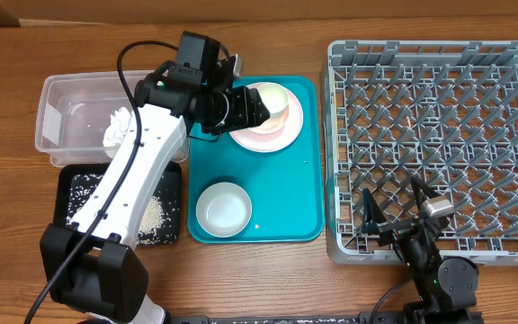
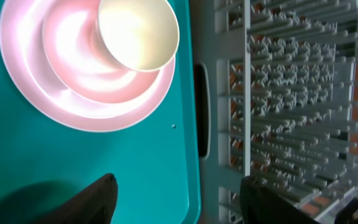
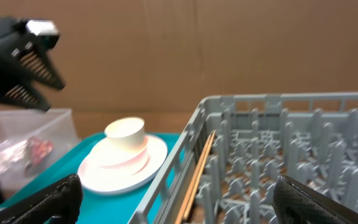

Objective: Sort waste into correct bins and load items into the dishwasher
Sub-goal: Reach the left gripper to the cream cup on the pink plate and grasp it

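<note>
Left tool (image 1: pixel 261 106) poised above and beside the cup (image 1: pixel 275 97), which stands mouth-up on the pink plate (image 1: pixel 272 135), itself on the teal tray (image 1: pixel 306 180). In the left wrist view we see its two fingers (image 2: pixel 98 199) part open with only the tray's edge and the rack's near wall between them. The cup lies ahead of the tool and a little to one side, not yet between the fingers. The bowl (image 1: pixel 223 209) sits on the same tray, well apart from this tool. The right tool (image 1: pixel 394 207) hangs over the near corner of the dish rack (image 1: pixel 439 108), fingers likewise apart and holding nothing. Tissue (image 1: pixel 118 126) and red wrapper (image 3: pixel 39 149) lie in the clear tub (image 1: pixel 57 99) and rice scraps (image 1: pixel 156 216) in the black tray (image 1: pixel 75 184), so we judge loading the rack to be the step in hand. Hazards: with the cup off the tool's centre line, a straight advance could drive one finger into its wall, tipping it or pushing it off the plate. The plate, loose on the smooth tray, may slide under that push. A glossy cup pinched near the rim may slip in transit. The rack's wall, just beyond the tray ahead of the tool, could catch a cup carried too low.
</note>
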Motion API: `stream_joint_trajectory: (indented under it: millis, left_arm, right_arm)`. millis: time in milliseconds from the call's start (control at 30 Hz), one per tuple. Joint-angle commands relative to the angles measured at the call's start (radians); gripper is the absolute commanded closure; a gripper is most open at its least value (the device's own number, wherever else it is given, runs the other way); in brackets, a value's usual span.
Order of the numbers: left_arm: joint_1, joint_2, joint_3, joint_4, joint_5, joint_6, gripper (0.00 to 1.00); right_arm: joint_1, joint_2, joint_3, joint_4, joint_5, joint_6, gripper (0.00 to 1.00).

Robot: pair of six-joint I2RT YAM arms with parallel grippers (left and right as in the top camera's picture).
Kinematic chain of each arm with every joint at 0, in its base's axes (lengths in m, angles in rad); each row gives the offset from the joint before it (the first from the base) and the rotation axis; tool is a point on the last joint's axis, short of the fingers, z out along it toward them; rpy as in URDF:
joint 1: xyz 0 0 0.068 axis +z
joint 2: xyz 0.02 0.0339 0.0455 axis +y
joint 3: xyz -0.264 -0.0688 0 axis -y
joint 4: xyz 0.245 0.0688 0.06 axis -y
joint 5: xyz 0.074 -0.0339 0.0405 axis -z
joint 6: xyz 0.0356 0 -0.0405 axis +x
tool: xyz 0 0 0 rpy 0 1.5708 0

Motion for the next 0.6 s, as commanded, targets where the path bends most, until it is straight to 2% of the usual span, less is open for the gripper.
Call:
stream_joint_trajectory:
  millis: [0, 200, 567]
  left_arm:
    - [0.000, 0.000, 0.037, 0.007, -0.102, -0.077, 0.34]
    - [0.000, 0.000, 0.091, 0.010, -0.231, -0.087, 0.34]
    - [-0.002, 0.080, 0.093, 0.074, -0.252, -0.113, 0.36]
  right_arm:
    - [-0.008, -0.011, 0.044, -0.038, -0.060, 0.005, 0.00]
    - [-0.008, 0.010, 0.218, -0.176, -0.015, 0.005, 0.00]
    - [-0.008, 0.252, 0.583, -0.402, -0.007, 0.004, 0.00]
